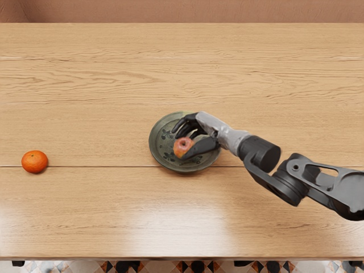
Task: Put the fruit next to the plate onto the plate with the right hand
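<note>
And there was the right hand (196,132), dark jointed fingers (181,126) and thumb clamped round the small, round, reddish fruit (183,147), right over the dull green, mottled round plate (158,139) under the palm; whether the fruit touched the plate was hard to tell, the hand hiding its far side. Well away on the fruit side of the hand sat a smooth orange (34,161) on the pale wood-grain table (170,68); the grey arm was cut off at the right edge.

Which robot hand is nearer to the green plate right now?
Right. The right robot hand is over the plate, holding a reddish fruit. The left robot hand is out of view.
</note>
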Robot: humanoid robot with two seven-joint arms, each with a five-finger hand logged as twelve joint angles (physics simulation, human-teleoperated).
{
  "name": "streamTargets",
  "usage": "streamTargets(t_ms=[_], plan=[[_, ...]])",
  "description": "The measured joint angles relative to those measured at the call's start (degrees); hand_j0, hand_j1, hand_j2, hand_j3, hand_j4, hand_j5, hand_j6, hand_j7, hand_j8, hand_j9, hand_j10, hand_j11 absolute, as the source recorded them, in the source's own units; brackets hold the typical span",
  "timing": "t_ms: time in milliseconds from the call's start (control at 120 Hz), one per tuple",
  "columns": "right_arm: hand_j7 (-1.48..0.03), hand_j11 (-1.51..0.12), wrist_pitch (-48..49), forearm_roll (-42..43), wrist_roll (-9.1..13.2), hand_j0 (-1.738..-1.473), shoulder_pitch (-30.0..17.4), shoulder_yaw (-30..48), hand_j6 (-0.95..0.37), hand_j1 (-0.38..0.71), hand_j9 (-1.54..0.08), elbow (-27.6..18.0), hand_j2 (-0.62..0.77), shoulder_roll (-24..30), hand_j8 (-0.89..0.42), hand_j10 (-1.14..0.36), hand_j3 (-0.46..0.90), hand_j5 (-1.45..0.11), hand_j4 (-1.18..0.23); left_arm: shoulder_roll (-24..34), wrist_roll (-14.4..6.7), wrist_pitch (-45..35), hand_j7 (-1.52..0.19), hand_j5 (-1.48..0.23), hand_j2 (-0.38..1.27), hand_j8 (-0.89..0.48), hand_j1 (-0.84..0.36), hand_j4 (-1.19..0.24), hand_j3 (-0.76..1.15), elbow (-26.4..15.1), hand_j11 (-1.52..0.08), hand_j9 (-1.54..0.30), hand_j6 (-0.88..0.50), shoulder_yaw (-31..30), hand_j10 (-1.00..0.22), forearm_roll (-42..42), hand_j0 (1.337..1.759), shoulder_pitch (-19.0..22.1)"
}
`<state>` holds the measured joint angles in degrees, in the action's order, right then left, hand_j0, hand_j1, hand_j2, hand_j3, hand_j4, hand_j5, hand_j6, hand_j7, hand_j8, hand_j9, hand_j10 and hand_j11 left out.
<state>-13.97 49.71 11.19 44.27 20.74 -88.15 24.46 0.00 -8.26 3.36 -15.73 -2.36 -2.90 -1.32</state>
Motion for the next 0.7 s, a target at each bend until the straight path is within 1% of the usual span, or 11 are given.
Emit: streamTargets(t_ms=[117, 175, 200, 267, 350, 400, 458, 567, 700], plan=[[-0.8, -0.8, -0.05, 0.0, 0.0, -1.658, 0.08, -0.54, -0.62, 0.28, -0.8, 0.89, 0.32, -1.13, -0.46, -0.54, 0.0, -0.8, -0.61, 0.0, 0.0, -0.01, 0.0, 0.0, 0.0, 0.0, 0.35, 0.0, 0.0, 0.01, 0.0, 0.0, 0.0, 0.0, 0.0, 0.0, 1.658, 0.0], [-0.75, -0.75, -0.26, 0.01, -0.01, -1.658, 0.08, -0.53, -0.58, 0.25, -0.75, 1.07, 0.25, -1.27, -0.46, -0.52, 0.0, -0.76, -0.58, 0.0, 0.0, -0.01, 0.0, 0.0, 0.0, 0.0, 0.35, 0.0, 0.0, 0.0, 0.0, 0.0, 0.0, 0.0, 0.0, 0.0, 1.658, 0.0], [-0.71, -0.7, -0.53, 0.01, 0.0, -1.658, 0.07, -0.42, -0.54, 0.22, -0.7, 1.13, 0.22, -1.22, -0.43, -0.49, 0.0, -0.71, -0.54, 0.0, 0.0, -0.01, 0.0, 0.0, 0.0, 0.0, 0.35, 0.0, 0.0, 0.0, 0.0, 0.0, 0.0, 0.0, 0.0, 0.0, 1.658, 0.0], [-0.52, -0.52, -1.75, 0.02, -0.01, -1.658, 0.08, -0.2, -0.4, 0.07, -0.52, 1.13, 0.16, -0.59, -0.32, -0.37, 0.0, -0.52, -0.4, 0.0, 0.0, -0.01, 0.0, 0.0, 0.0, 0.0, 0.35, 0.0, 0.0, 0.0, 0.0, 0.0, 0.0, -0.01, 0.0, 0.0, 1.658, 0.0], [-0.36, -0.36, -0.77, -0.06, -0.06, -1.658, 0.05, 2.27, -0.28, -0.06, -0.36, 0.32, 0.1, 2.33, -0.22, -0.25, 0.0, -0.36, -0.28, 0.0, 0.0, -0.01, 0.0, 0.0, 0.0, 0.0, 0.35, 0.0, 0.0, 0.0, 0.0, 0.0, 0.0, -0.01, 0.0, 0.0, 1.658, 0.0], [-0.29, -0.29, 2.99, -0.58, -0.08, -1.658, -0.3, 5.34, -0.22, -0.12, -0.29, -0.18, 0.08, 4.58, -0.18, -0.2, 0.0, -0.29, -0.22, 0.0, 0.0, -0.01, 0.0, 0.0, 0.0, 0.0, 0.35, 0.0, 0.0, 0.0, 0.0, 0.0, 0.0, 0.0, 0.0, 0.0, 1.658, 0.0], [-0.22, -0.22, 9.4, -3.15, -0.12, -1.658, -0.9, 9.14, -0.17, -0.17, -0.22, -0.56, 0.06, 8.09, -0.14, -0.16, 0.0, -0.22, -0.17, 0.0, 0.0, -0.01, 0.0, 0.0, 0.0, 0.0, 0.35, 0.0, 0.0, 0.0, 0.0, 0.0, 0.0, 0.01, 0.0, 0.01, 1.658, 0.0], [-0.14, -0.14, 24.08, -12.21, -0.38, -1.658, -1.44, 14.44, -0.11, -0.23, -0.14, -0.83, 0.03, 16.89, -0.09, -0.1, 0.0, -0.14, -0.11, 0.0, 0.0, -0.01, 0.0, 0.0, 0.0, 0.0, 0.35, 0.0, 0.0, 0.0, 0.0, 0.0, 0.0, 0.01, 0.0, 0.0, 1.658, 0.0], [-0.09, -0.09, 38.87, -21.78, -0.64, -1.658, -1.66, 17.05, -0.07, -0.27, -0.09, -0.67, 0.02, 26.84, -0.06, -0.06, 0.0, -0.09, -0.07, 0.0, 0.0, 0.03, 0.0, 0.0, 0.0, 0.0, 0.35, 0.0, 0.0, 0.0, 0.0, 0.0, 0.0, 0.05, 0.0, 0.02, 1.658, -0.29]])
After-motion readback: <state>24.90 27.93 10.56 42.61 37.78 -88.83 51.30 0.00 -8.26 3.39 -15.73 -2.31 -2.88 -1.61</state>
